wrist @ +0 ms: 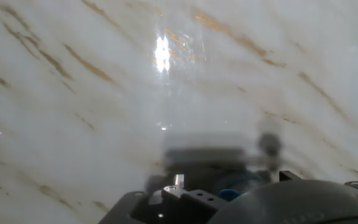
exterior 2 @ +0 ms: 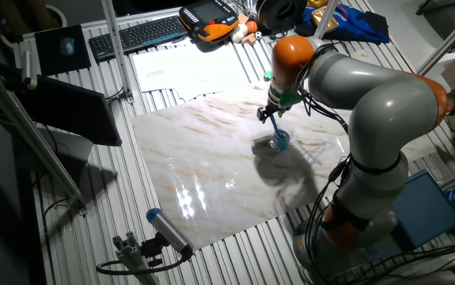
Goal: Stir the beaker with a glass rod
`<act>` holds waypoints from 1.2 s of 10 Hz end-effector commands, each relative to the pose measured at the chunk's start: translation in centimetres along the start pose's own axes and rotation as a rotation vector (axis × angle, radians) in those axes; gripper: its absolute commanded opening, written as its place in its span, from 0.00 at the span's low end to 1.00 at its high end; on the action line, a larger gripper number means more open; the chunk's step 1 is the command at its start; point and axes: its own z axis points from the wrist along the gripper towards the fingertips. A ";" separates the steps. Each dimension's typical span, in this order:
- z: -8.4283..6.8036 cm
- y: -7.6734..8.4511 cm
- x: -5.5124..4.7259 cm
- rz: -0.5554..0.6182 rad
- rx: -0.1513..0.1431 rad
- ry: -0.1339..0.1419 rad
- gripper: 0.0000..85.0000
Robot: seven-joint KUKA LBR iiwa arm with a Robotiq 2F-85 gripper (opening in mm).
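Bench (exterior 2: 92, 198): a ribbed, slatted metal surface carrying a white marble-patterned slab (exterior 2: 211, 170) with tan veins at its centre; in the hand view the same slab (wrist: 104, 93) fills the field, with bright glare spots. On the slab, toward 3 o'clock, stands the beaker (exterior 2: 280, 142), bluish at its base. A grey-white camera with a blue cap is mounted on a bracket above the slats at 7 o'clock; directly on the slats lie white paper sheets (exterior 2: 181, 67) at 12 o'clock and a black keyboard (exterior 2: 136, 34) at 11 o'clock.
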 end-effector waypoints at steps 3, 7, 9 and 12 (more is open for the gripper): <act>0.0 0.0 0.0 -0.013 -0.010 -0.005 0.60; 0.2 -0.2 0.0 -0.019 -0.008 -0.018 0.40; 0.3 -0.4 -0.1 -0.031 -0.012 -0.024 0.40; 0.3 -0.4 -0.1 -0.047 -0.017 -0.024 0.40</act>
